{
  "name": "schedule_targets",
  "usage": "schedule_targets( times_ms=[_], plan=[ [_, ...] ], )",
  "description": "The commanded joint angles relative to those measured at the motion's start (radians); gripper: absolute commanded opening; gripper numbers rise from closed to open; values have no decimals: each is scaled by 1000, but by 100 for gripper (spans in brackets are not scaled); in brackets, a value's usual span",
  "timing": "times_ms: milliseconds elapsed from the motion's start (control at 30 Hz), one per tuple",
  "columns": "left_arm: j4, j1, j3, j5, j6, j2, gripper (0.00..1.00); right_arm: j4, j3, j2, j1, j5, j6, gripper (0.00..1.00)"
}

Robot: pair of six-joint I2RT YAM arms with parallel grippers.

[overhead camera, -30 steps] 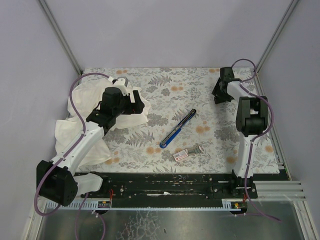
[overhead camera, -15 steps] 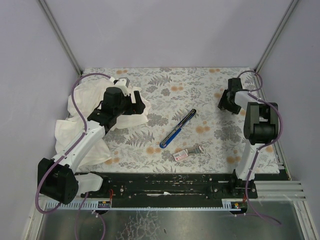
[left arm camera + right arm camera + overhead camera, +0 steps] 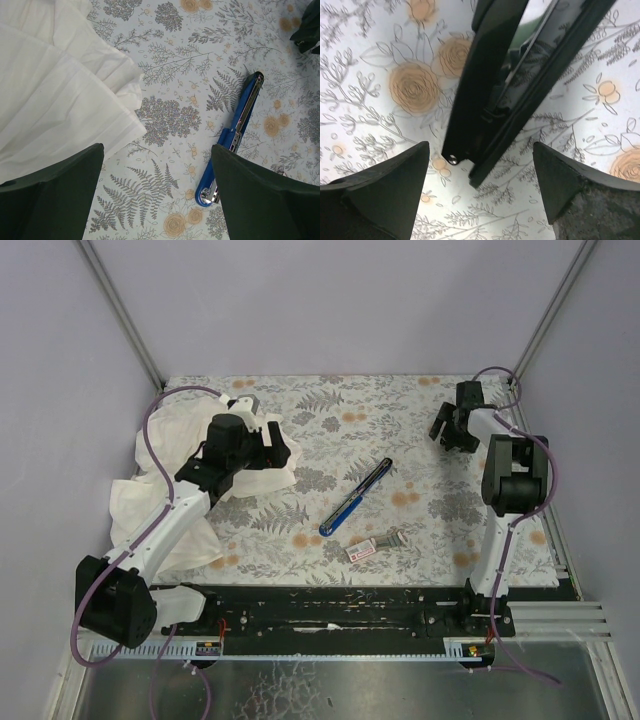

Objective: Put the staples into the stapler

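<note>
My left gripper (image 3: 156, 150) and right gripper (image 3: 480, 150) gape wide, empty; staples (image 3: 375, 546) lie near the stapler (image 3: 356, 497); a black thing (image 3: 490, 95), maybe a bar, sits under the right.

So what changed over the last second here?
The right gripper, open, swung right and toward the base, then partly back toward the far edge, its elbow following. Nothing was taken hold of or let go. The left gripper, stapler, staples and cloth stayed put.

— What did you have under your left gripper (image 3: 157, 147)?
— You had its jaws spread wide above the floral mat (image 3: 165, 65). The stapler (image 3: 235, 135) lay slantwise beside one finger, and the white cloth (image 3: 50, 95) lay apart from it.
</note>
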Motion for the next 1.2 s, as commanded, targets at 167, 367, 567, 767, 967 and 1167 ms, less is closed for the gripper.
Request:
schedule_targets(
  times_ms=[167,367,567,767,967,1167],
  plan=[
    [5,3,13,-7,3,10,88,-56,185,131,-3,104,132,89],
    [4,3,15,-7,3,11,88,-103,249,187,-3,143,106,54],
    [23,4,4,15,-14,16,88,-18,98,43,-3,-54,48,16],
    [144,-17,-20,125,-152,20,85,155,-262,-307,22,-290,20,0],
    [354,-120,-39,232,-407,60,85,318,-591,-714,137,-378,17,0],
    [495,-184,-14,308,-563,130,85,545,-863,-1032,384,-411,26,0]
  ],
)
